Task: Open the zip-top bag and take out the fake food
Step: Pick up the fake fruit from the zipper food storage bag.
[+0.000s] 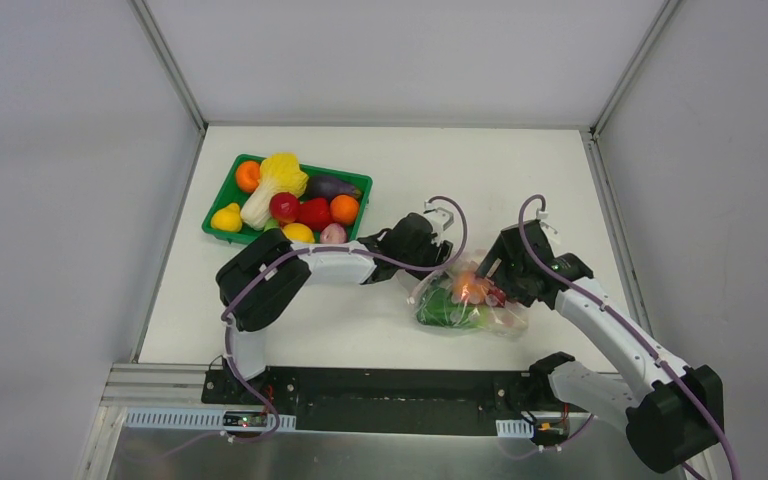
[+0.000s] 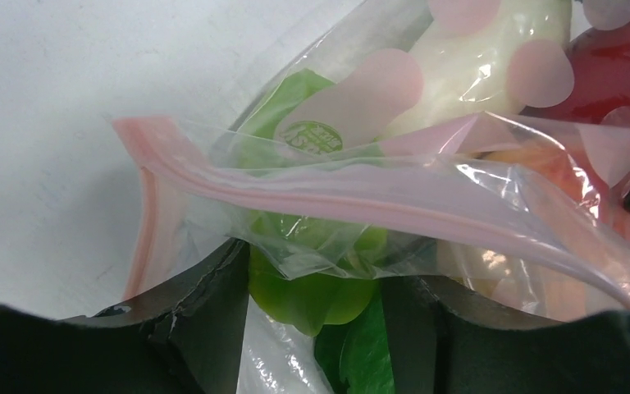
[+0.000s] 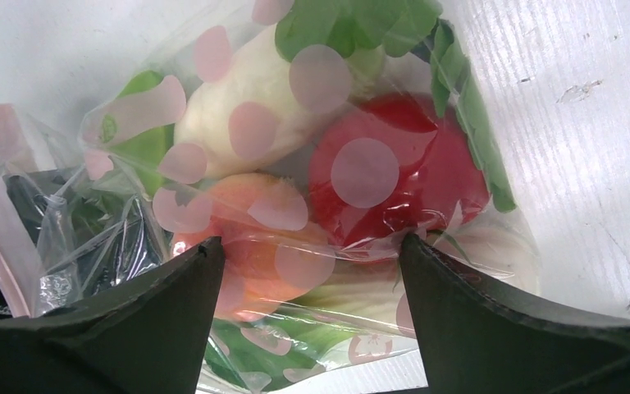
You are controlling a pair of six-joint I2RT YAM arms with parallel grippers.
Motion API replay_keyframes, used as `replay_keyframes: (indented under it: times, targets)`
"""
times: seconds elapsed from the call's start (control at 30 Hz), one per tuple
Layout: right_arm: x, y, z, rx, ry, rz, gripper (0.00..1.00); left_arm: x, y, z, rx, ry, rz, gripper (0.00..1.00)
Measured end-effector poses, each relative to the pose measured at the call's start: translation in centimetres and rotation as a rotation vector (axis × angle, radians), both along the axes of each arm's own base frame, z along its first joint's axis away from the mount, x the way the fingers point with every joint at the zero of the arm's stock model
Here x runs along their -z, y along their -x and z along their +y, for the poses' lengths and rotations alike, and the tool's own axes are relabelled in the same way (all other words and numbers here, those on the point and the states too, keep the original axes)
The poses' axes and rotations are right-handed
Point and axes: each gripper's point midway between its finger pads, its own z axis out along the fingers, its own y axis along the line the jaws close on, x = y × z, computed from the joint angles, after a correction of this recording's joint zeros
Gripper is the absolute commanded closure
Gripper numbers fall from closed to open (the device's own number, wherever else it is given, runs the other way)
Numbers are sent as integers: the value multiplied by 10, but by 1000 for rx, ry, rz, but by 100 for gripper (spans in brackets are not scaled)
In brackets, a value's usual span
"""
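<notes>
The zip-top bag lies on the table in front of both arms, its pink zip strip parted at the left end. Inside it are green leaves, a peach, a red apple and a white radish. My left gripper is at the bag's mouth. In the left wrist view it has closed in on a light green pepper, with bag film draped over its fingers. My right gripper is open, and its fingers rest on the bag over the peach.
A green tray at the back left holds a napa cabbage, an eggplant, a red pepper, oranges and other produce. The left forearm stretches across the table between the tray and the bag. Grey walls stand on both sides.
</notes>
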Motion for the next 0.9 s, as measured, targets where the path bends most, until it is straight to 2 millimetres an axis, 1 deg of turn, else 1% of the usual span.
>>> replay_keyframes:
  times: [0.17,0.33,0.47,0.6,0.77,0.9]
  targets:
    - [1,0,0,1,0,1,19,-6,7,15,-15,-53,22,74]
    - [2,1,-1,4,5,2,19,-25,17,33,-27,-107,48,75]
    - [4,2,-4,11,17,7,19,-41,23,42,-25,-148,80,75]
    - [5,3,-6,15,24,11,19,-51,34,52,-9,-179,130,74]
    - [7,4,-7,17,31,17,19,-59,51,75,4,-215,217,74]
    - [7,4,-8,20,32,17,19,-75,59,91,2,-211,257,74]
